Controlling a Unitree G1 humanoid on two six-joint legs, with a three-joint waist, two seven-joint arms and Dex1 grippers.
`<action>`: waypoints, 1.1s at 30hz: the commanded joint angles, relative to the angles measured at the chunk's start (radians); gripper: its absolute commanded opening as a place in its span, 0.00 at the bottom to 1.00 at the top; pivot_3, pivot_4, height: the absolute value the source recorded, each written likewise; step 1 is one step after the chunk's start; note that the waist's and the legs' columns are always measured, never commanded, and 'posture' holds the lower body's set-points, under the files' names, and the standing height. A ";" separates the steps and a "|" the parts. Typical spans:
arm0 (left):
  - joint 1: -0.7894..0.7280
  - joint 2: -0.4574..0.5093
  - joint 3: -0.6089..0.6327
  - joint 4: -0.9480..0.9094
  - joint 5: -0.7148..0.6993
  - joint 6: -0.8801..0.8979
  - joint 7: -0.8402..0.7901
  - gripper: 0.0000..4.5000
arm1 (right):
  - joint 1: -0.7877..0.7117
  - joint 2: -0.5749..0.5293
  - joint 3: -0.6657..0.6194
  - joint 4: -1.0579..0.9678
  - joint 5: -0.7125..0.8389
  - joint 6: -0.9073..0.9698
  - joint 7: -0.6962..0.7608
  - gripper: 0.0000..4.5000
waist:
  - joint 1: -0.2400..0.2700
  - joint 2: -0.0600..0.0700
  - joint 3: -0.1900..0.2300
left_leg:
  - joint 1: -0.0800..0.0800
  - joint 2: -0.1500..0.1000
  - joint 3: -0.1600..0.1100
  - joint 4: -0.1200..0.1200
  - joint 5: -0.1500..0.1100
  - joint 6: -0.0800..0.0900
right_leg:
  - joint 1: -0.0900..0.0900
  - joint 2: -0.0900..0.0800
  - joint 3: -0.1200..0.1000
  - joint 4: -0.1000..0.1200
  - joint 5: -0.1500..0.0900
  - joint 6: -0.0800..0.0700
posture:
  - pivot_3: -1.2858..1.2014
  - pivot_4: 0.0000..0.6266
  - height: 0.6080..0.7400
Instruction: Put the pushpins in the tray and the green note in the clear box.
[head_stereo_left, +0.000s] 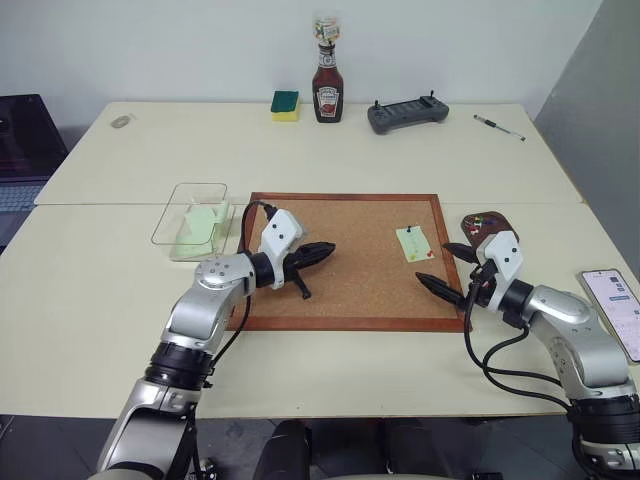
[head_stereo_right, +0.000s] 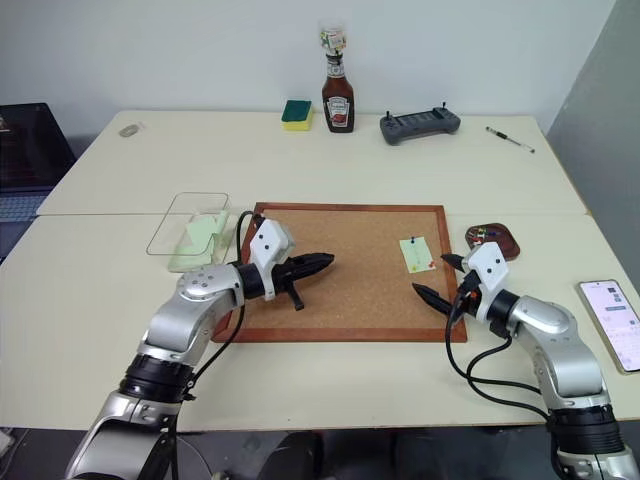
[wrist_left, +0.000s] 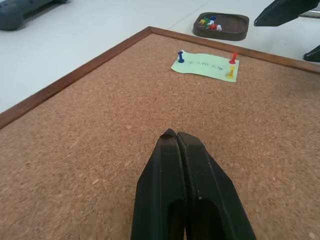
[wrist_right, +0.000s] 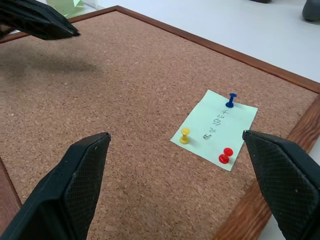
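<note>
Left gripper (head_stereo_left: 322, 250) hovers over the cork board (head_stereo_left: 340, 300) with its black fingers pressed together, holding nothing. Right gripper (head_stereo_left: 450, 268) sits at the board's three o'clock edge, jaws spread wide and empty. Green note (head_stereo_left: 414, 243) lies on the board between them, fixed by blue, yellow and red pushpins (wrist_right: 230, 101). Brown tray (head_stereo_left: 493, 224), at two o'clock off the board, holds more pins. Clear box (head_stereo_left: 188, 222) rests at ten o'clock, pale green slips inside.
</note>
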 joint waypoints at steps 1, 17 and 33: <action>-0.039 -0.048 -0.004 0.089 0.025 -0.074 0.002 0.01 | -0.070 0.020 -0.008 -0.019 0.022 0.020 -0.019 1.00 | -0.001 0.000 0.000 | 0.000 0.000 0.000 0.000 0.000 0.000 | 0.000 0.000 0.000 0.000 0.000 0.000 | 0.52 0.24 1.00; -0.029 -0.092 -0.005 0.286 0.089 -0.185 -0.030 0.01 | -0.370 0.119 0.089 0.294 -0.152 0.026 -0.157 1.00 | -0.002 0.001 -0.001 | 0.000 0.000 -0.001 0.000 0.000 0.000 | -0.001 0.000 0.000 0.001 0.000 0.000 | 0.52 0.24 1.00; 0.002 -0.109 -0.011 0.244 0.085 -0.151 -0.053 0.00 | -0.512 0.150 0.118 0.581 -0.255 -0.054 -0.152 0.80 | -0.019 0.003 -0.002 | 0.000 0.000 0.000 0.001 0.000 0.000 | 0.000 0.000 0.000 0.001 0.000 0.000 | 0.52 0.24 1.00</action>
